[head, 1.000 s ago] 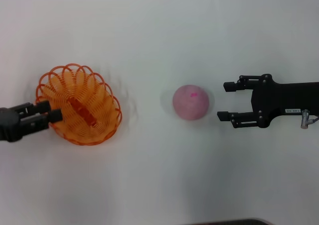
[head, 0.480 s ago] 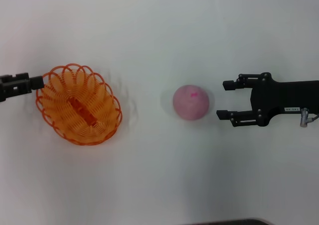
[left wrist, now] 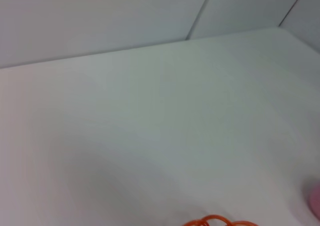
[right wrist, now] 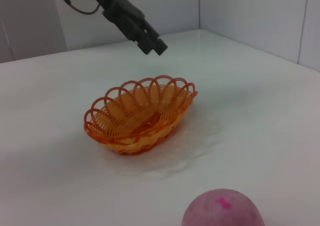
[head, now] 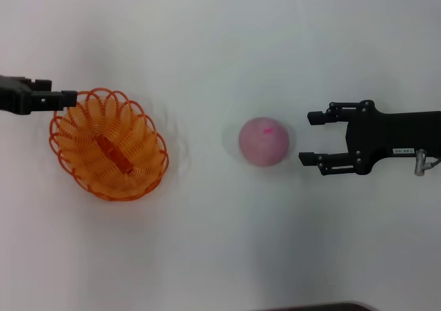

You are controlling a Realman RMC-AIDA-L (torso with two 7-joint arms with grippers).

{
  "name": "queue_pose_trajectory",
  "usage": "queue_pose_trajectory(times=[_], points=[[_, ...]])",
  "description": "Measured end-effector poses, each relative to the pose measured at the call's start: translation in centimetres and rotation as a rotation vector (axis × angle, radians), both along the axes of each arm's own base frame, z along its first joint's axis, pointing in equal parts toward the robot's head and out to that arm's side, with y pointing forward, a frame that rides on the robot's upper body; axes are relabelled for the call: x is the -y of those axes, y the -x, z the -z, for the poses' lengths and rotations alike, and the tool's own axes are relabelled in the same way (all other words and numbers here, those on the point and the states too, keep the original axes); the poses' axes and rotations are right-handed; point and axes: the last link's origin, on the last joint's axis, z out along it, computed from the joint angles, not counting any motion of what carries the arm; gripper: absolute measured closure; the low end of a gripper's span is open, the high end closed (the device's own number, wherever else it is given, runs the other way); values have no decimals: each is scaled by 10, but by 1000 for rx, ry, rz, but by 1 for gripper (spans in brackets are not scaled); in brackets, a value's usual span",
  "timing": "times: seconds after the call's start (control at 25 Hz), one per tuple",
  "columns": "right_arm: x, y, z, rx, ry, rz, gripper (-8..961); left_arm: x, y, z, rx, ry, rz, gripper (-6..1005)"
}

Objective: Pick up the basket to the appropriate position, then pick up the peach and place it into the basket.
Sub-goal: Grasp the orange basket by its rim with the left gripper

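Note:
The orange wire basket [head: 108,144] sits on the white table at the left, upright and empty. It also shows in the right wrist view [right wrist: 140,113], and a bit of its rim shows in the left wrist view [left wrist: 215,221]. My left gripper [head: 65,98] is by the basket's far left rim. In the right wrist view the left gripper [right wrist: 152,44] hangs in the air above the basket, clear of it. The pale-pink peach [head: 264,141] lies mid-table; it also shows in the right wrist view [right wrist: 222,208]. My right gripper [head: 306,138] is open, just right of the peach, not touching it.
The white table [head: 220,256] spreads wide around both things. A pale wall [right wrist: 250,10] rises behind the table's far edge. A dark edge [head: 317,307] shows at the table's near side.
My left gripper has left the basket's near left rim, moving away from me. The basket stays where it was. The right arm and the peach have not moved.

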Motion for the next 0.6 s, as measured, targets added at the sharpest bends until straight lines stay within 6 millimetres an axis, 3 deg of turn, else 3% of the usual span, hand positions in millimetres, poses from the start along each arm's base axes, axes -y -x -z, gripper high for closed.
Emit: queue_pose_trajectory(times=[0.28,0.6], points=[[0,0,-1,0,0,2,158,-18,-22,12,-158,24,88,329],[0,0,-1,1,-1,2,158,-31,-26,27,-302,71,122,330]])
